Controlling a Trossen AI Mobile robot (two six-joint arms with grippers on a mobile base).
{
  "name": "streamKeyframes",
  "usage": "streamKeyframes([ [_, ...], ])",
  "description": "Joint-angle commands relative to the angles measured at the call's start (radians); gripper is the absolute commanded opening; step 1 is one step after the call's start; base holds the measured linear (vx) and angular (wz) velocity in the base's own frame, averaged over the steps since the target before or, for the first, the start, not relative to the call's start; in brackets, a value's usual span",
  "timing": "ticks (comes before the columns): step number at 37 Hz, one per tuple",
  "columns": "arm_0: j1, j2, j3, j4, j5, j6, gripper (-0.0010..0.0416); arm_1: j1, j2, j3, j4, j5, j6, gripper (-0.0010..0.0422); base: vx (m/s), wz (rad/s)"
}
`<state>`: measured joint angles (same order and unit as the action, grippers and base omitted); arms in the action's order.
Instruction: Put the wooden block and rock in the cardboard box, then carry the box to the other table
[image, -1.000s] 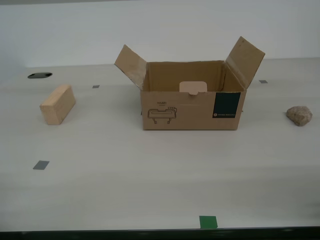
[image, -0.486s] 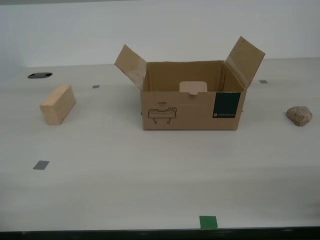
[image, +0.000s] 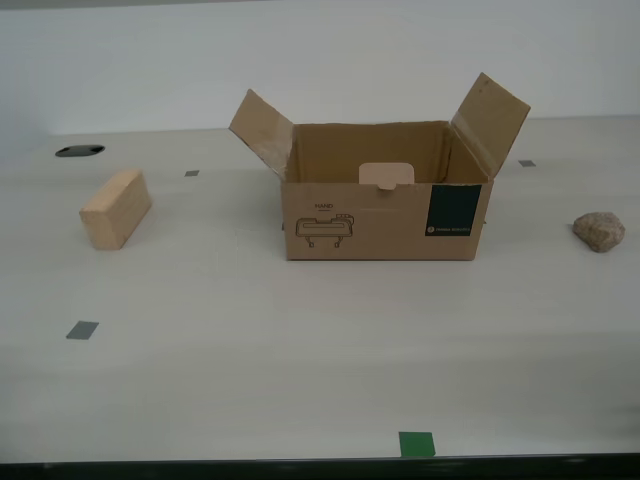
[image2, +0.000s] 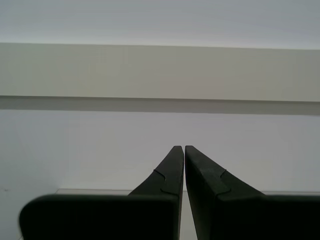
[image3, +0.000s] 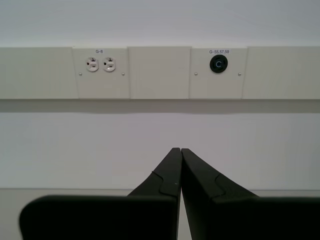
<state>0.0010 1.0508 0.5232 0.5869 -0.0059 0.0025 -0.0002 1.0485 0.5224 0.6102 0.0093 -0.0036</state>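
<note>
The cardboard box (image: 383, 205) sits open on the smooth off-white table (image: 300, 370). My first gripper (image3: 180, 150) and my second gripper (image2: 183, 147) are pressed together, facing a white wall (image3: 160, 135).

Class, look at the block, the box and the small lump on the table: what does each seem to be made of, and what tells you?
The wooden block: pale, matt, likely unfinished wood. The cardboard box: brown corrugated-looking card, printed teal label and line drawing. The rock: rough, lumpy grey-brown surface, apparently stone.
</note>
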Motion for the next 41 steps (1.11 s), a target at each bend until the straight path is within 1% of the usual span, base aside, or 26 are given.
streamKeyframes([
  [1,0.001,0.000,0.001,0.003,0.000,0.000,0.0000,0.000,0.000,0.001,0.006,0.001,0.001,0.0000,0.000,0.000],
  [24,0.001,0.000,0.001,-0.005,0.000,0.000,0.0000,0.000,0.000,0.001,0.006,0.002,-0.011,0.0000,0.000,0.000],
  [28,0.001,0.000,0.001,-0.005,0.000,0.000,0.0000,0.000,0.000,0.001,0.006,0.010,-0.012,0.0000,0.000,0.000],
  [41,0.001,-0.003,0.001,-0.005,0.000,0.000,-0.0001,-0.001,0.000,0.011,0.005,0.010,-0.014,0.0000,0.000,0.000],
])
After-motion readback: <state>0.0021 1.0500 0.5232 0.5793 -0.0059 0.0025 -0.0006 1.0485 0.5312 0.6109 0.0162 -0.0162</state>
